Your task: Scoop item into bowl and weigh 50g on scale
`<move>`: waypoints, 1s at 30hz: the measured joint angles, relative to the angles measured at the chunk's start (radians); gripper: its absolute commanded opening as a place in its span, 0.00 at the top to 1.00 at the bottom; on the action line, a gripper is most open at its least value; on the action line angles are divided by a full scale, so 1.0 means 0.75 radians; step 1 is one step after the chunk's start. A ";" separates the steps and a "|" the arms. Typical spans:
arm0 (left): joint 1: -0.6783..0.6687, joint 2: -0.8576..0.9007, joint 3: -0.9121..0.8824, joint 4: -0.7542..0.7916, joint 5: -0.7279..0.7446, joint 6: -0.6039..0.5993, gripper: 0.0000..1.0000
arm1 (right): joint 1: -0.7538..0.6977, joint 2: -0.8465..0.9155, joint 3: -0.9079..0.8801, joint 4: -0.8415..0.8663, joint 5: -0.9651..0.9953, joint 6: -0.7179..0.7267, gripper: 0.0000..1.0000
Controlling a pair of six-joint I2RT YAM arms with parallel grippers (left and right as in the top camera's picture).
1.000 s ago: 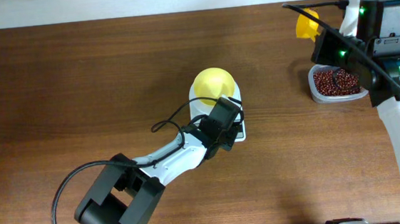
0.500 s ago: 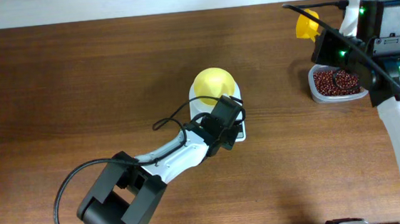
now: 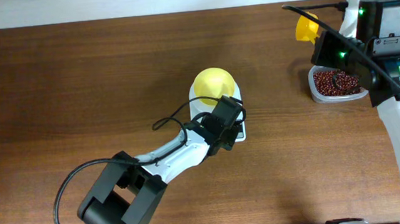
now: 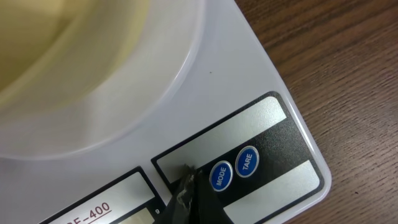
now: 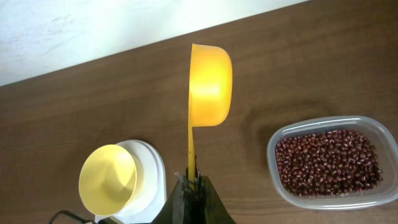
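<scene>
Brown wood-grain desk, two arms at work.

Scale: white, near the middle of the desk, display edge toward the left arm. Two blue round buttons on the front panel, marked MODE and TARE, side by side.

Bowl: pale yellow, round, upright on the scale's platform. It covers most of the far part of the scale. Its inside shows plain yellow in the right wrist view.

Left end effector: fingers together, holding nothing. The dark tip is low over the scale's front panel, on the grey strip just left of the MODE button. It looks to be touching the panel; whether it is pressing cannot be told.

Beans: dark reddish-brown, a loose layer in a clear rounded-rectangular container. The container stands on the desk at the right side, well apart from the scale and bowl.

Right end effector: clamped on the thin handle of a bright yellow scoop. The handle runs straight out from the fingers. The cup is at the far end, turned on its side so that only its outer wall shows; its contents cannot be seen. From overhead the scoop hangs in the air beyond the container, near the desk's far edge, touching neither beans nor bowl.
</scene>
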 measured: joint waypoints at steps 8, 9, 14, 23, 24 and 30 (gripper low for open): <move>0.024 -0.257 0.310 -0.323 0.113 0.005 1.00 | 0.000 0.000 0.000 -0.069 0.000 0.000 0.96; 0.052 -0.407 0.382 -0.314 0.141 0.005 0.99 | 0.000 0.000 0.000 -0.069 0.000 -0.014 0.96; 0.511 -0.760 0.446 -0.390 0.135 0.005 0.97 | 0.000 -0.006 0.000 -0.070 -0.012 -0.085 0.96; 0.669 -0.769 0.446 -0.381 0.116 0.005 0.79 | 0.000 -0.008 0.000 -0.039 -0.135 0.086 0.96; 0.669 -0.769 0.446 -0.386 0.115 0.006 0.78 | -0.001 -0.008 0.000 -0.038 -0.144 0.089 0.96; 0.669 -0.769 0.446 -0.425 0.116 0.012 0.28 | 0.000 -0.011 0.000 0.127 -0.167 0.098 0.96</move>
